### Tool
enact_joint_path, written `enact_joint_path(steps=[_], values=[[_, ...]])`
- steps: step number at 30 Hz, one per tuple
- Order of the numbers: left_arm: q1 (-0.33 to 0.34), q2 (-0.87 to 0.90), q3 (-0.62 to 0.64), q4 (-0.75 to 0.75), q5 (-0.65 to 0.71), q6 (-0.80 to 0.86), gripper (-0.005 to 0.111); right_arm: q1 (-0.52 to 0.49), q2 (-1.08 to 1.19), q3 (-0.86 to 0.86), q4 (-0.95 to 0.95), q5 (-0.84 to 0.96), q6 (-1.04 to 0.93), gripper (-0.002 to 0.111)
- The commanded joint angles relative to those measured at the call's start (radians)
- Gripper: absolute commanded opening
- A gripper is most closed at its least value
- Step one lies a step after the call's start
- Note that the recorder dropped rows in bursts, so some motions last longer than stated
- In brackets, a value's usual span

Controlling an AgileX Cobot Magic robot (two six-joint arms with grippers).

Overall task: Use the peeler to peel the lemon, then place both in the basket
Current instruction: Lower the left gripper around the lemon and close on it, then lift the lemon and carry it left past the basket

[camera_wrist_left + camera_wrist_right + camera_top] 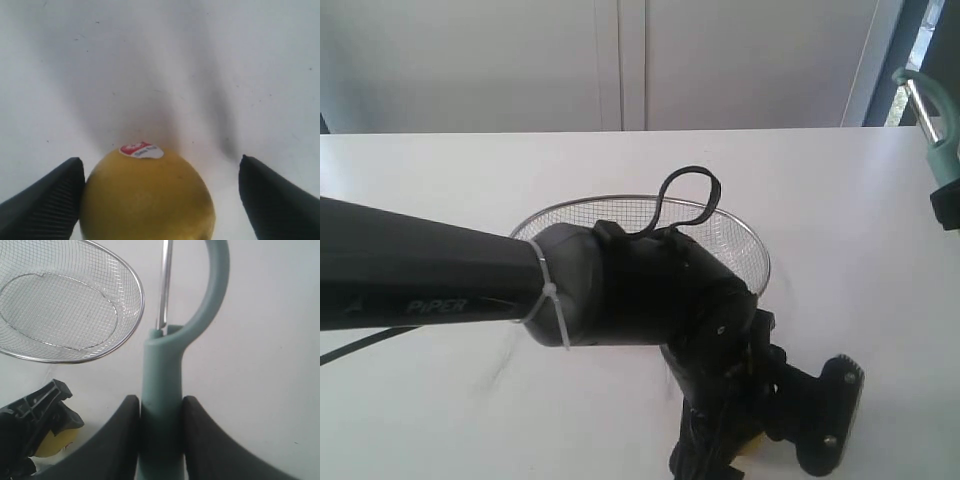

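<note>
The yellow lemon [147, 200], with a red and white sticker on it, rests on the white table between the fingers of my left gripper [160, 165]. That gripper is open: one finger [50, 200] is at the lemon's side and the other stands apart from it. In the exterior view the left gripper [775, 440] points down at the table's front, with only a sliver of lemon [752, 447] showing. My right gripper [161, 407] is shut on the teal handle of the peeler [162, 370], held up at the far right [932, 110]. The wire-mesh basket [135, 285] holds nothing.
The left arm [440, 275] stretches across the middle and hides the front of the basket [740, 240]. A black cable loop [685, 190] rises above its wrist. The white table [440, 170] ends at a pale wall behind.
</note>
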Motion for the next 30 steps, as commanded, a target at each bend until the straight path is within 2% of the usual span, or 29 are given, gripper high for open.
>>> enact_joint_path(steps=[1,5,14,23,30], values=[[-0.002,0.009,0.007,-0.015,0.038,-0.014,0.089,-0.006,-0.007,0.000,-0.001,-0.020,0.010,0.000],[-0.002,0.009,0.007,0.038,0.038,-0.014,0.086,-0.006,-0.007,0.000,-0.001,-0.020,0.013,0.000],[-0.002,0.009,0.007,0.083,0.042,-0.014,0.048,-0.006,-0.007,0.000,-0.001,-0.020,0.013,0.000],[-0.002,-0.034,-0.001,0.083,0.071,-0.069,0.002,-0.006,-0.007,0.000,-0.001,-0.020,0.013,0.000],[0.000,-0.173,-0.012,0.083,0.070,-0.126,0.000,-0.006,-0.007,0.000,-0.001,-0.020,0.013,0.000]])
